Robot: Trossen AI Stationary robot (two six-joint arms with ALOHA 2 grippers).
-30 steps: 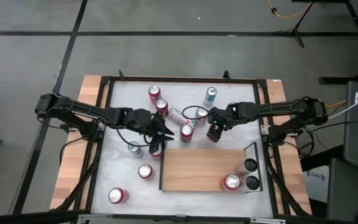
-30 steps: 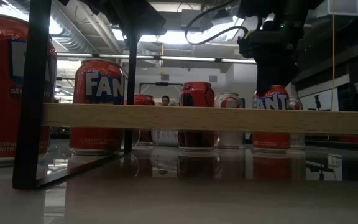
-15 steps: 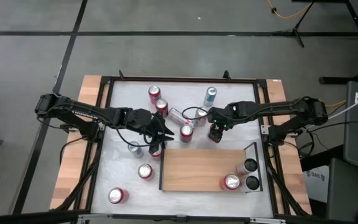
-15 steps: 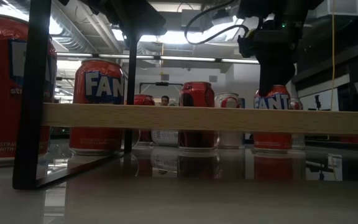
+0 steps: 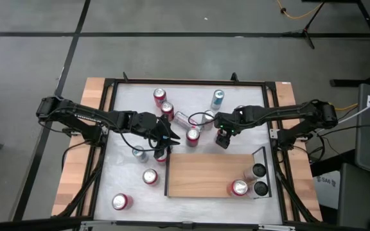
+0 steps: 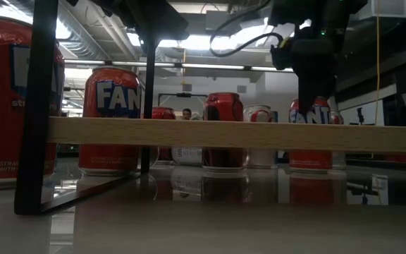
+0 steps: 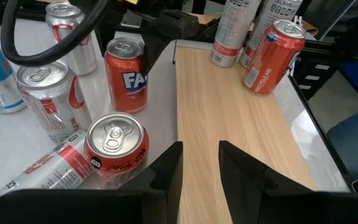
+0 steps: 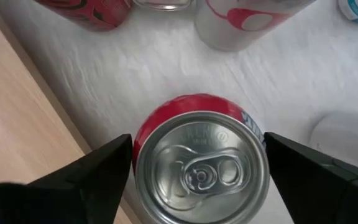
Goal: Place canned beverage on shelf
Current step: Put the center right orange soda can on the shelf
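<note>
A red Fanta can (image 8: 201,171) stands upright on the white table (image 5: 127,128), just past the far edge of the wooden shelf (image 5: 204,174). My right gripper (image 5: 221,138) points down over this can, open wide, with one finger on each side of its top. In the low view it hangs above the can (image 6: 310,144). My left gripper (image 7: 201,155) hovers at the shelf's far left corner, a little open, with nothing between its fingers. A red can (image 5: 239,187) stands on the shelf near its right end. My right gripper comes from above, pointing down, with its fingers (image 8: 104,174) beside the rim of the can's top (image 8: 143,155). I cannot tell whether they touch the can. The can stands upright on the table.
Several loose cans stand or lie on the table beyond and left of the shelf: a Coca-Cola can (image 7: 117,140), a lying can (image 7: 48,171), a blue-white can (image 5: 217,97). Two whitish cans (image 5: 259,178) stand by the shelf's right rail. Most of the board is bare.
My right gripper has stayed over the Fanta can and has rolled a little about the line it points along. In the low view its finger now stands slightly further toward the table's right, in front of the can's upper part.
</note>
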